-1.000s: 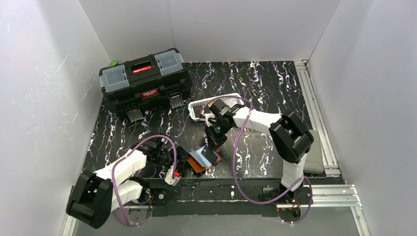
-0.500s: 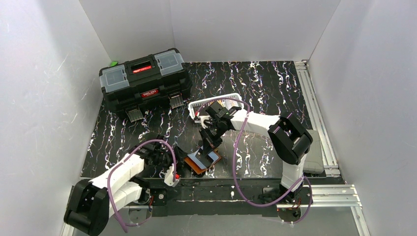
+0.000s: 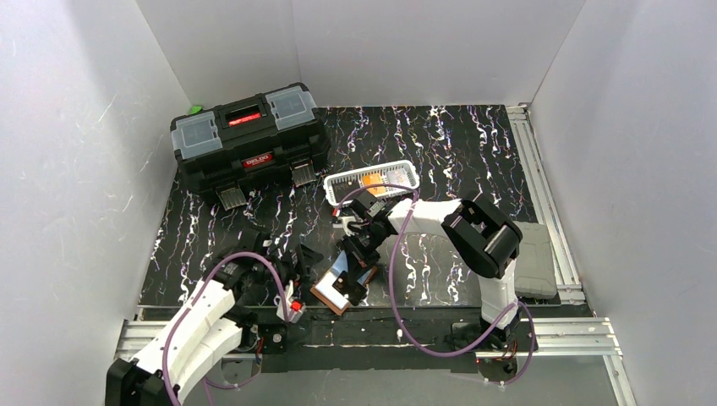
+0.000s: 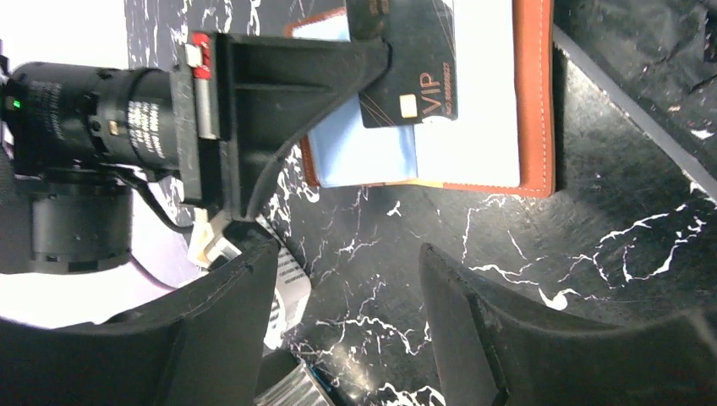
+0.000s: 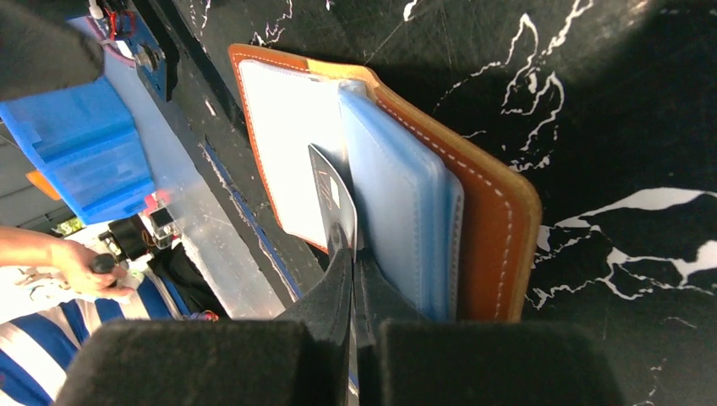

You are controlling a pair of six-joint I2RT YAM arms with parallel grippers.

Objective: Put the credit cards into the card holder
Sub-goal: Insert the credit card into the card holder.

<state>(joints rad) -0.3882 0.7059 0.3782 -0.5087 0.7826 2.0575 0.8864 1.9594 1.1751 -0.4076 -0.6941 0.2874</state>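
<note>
The brown card holder (image 3: pixel 325 298) lies open near the table's front edge, its clear sleeves (image 5: pixel 397 211) facing up. My right gripper (image 5: pixel 353 254) is shut on a dark credit card marked VIP (image 4: pixel 414 72), held on edge with its far end against the sleeves (image 4: pixel 473 135). In the top view the right gripper (image 3: pixel 353 269) sits directly over the holder. My left gripper (image 4: pixel 347 271) is open and holds nothing, a short way from the holder's left side (image 3: pixel 298 256). Orange credit cards (image 3: pixel 373 179) lie in the white basket.
The white slotted basket (image 3: pixel 400 167) stands behind the right gripper. A black toolbox (image 3: pixel 249 139) fills the back left. A grey pad (image 3: pixel 534 258) lies at the right edge. Metal rails (image 3: pixel 541 182) run along the right and front.
My right gripper has come down and nearer with the dark card onto the open holder. The left arm has pulled back from the holder and its jaws have widened a little.
</note>
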